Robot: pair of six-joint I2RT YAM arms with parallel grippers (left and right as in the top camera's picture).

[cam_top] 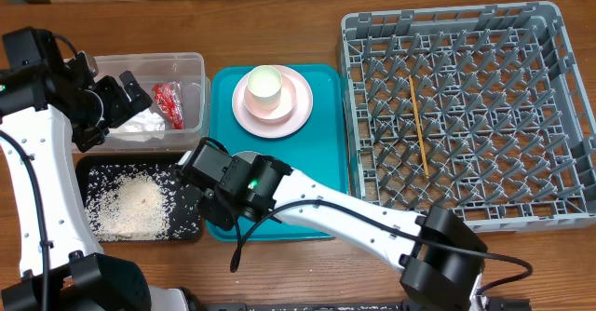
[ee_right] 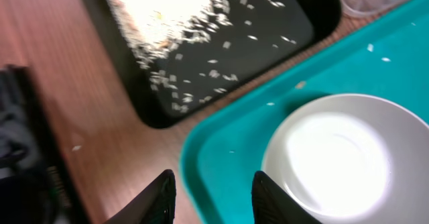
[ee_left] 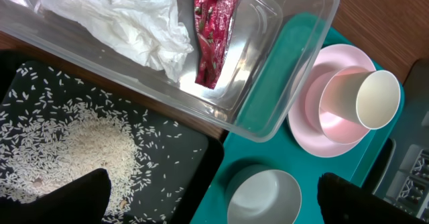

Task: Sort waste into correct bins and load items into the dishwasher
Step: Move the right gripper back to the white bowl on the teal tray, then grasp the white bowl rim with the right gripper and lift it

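Your left gripper (cam_top: 130, 97) hangs over the clear tub (cam_top: 194, 64) by the far-left corner of the worktop in the overhead view. Your right gripper (cam_top: 200, 162) sits low over the near-left corner of the teal tray (cam_top: 321, 125). Inside the tub lie the red wrapper (cam_top: 169, 104) and the white tissue (cam_top: 142, 125). Toward the near-left corner, the black tray (cam_top: 88, 171) holds a heap of rice (cam_top: 130, 209) with loose grains around it. On the teal tray's far half, the pink plate (cam_top: 300, 106) carries the cream cup (cam_top: 264, 86). The dish rack (cam_top: 559, 115) fills the right side, with chopsticks (cam_top: 419, 129) lying across its pegs.

From the left wrist, your fingers (ee_left: 87, 197) are spread wide and grasp nothing. Between them in the view, the grey-white bowl (ee_left: 265, 197) stands on the teal tray. The cup leans inside the pinkish bowl (ee_left: 332, 120) on the plate.

From the right wrist, which is blurred, your fingers (ee_right: 157, 197) are parted and empty above the teal tray's edge. The grey-white bowl is just to their right.
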